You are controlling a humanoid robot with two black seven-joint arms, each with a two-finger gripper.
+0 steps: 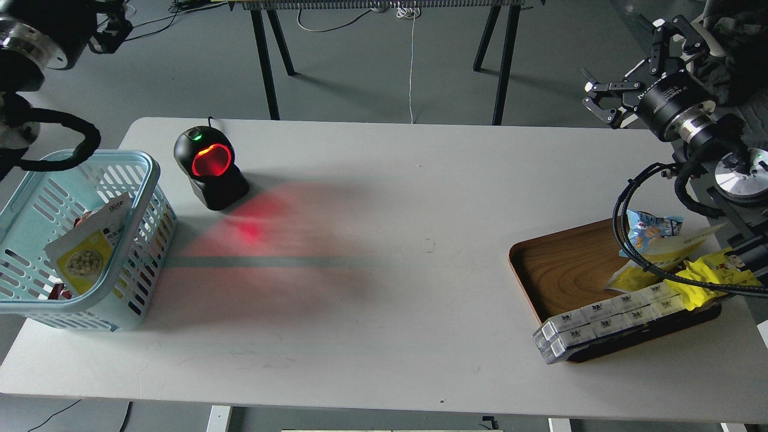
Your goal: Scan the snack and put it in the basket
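Observation:
The snack (pixel 84 255), a yellow-and-white pouch with a round picture of beige balls, stands tilted inside the light blue basket (pixel 90 159) at the table's left end. My right gripper (pixel 635 65) is open and empty. It is in the air past the table's far right corner, above and behind the wooden tray. My left arm comes in at the top left, above and behind the basket. Its gripper (pixel 111 27) is dark and partly cut off by the frame edge, so its fingers cannot be told apart.
A black scanner (pixel 210 168) glows red at the back left and throws red light on the white table (pixel 384 336). A brown wooden tray (pixel 570 264) at the right holds a blue bag (pixel 651 227), yellow packets (pixel 714 276), another yellow-white pouch (pixel 660 255) and white boxes (pixel 600 321).

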